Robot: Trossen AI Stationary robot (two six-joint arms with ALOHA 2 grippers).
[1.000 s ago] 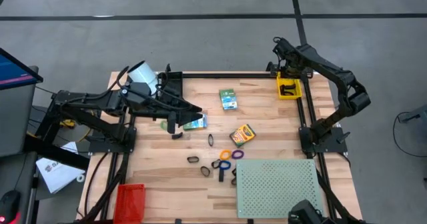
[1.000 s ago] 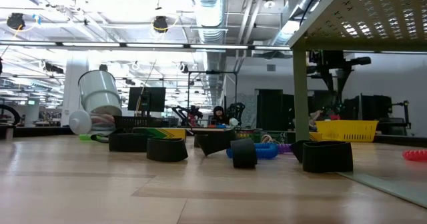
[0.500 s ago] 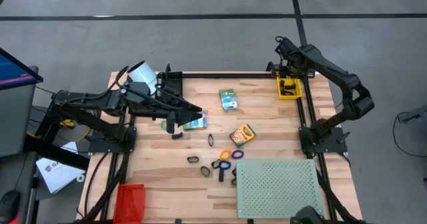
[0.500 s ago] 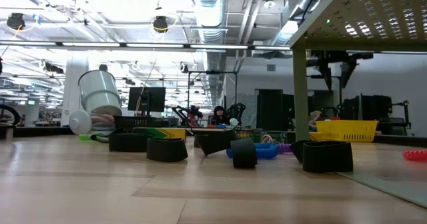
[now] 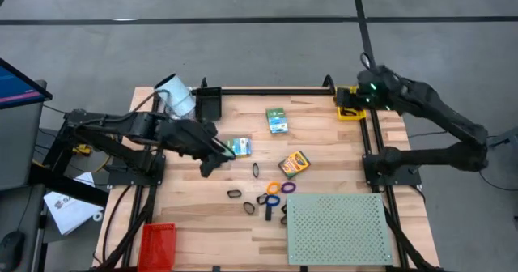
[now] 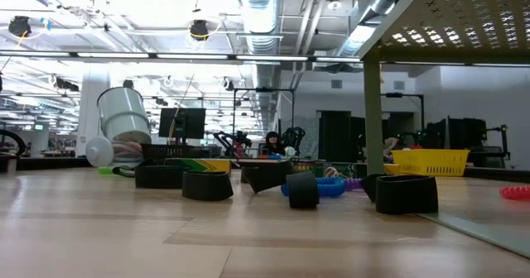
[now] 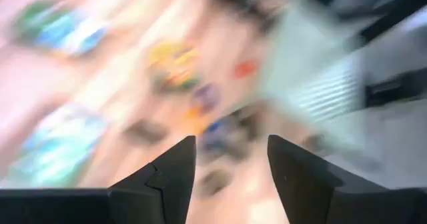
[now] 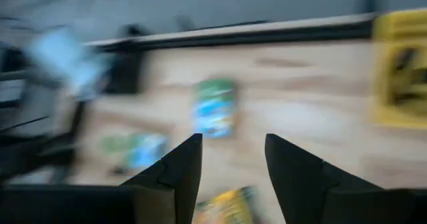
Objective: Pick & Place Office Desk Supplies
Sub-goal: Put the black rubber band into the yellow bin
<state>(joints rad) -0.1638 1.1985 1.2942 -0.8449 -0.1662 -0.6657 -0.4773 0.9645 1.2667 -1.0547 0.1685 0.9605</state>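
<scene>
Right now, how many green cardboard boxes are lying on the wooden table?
2. One green cardboard box lies near the table's far edge, in the middle; the other green cardboard box lies closer in, beside the left gripper. None seems hidden.

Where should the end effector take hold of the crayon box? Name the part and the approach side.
Grip the yellow-orange crayon box across its two long edges, coming straight down from above. It lies flat on the wooden table, turned diagonally, so the fingers must rotate to match. The black clip and orange ring lie apart from it, so its sides look free. The open left end effector is closer.
</scene>
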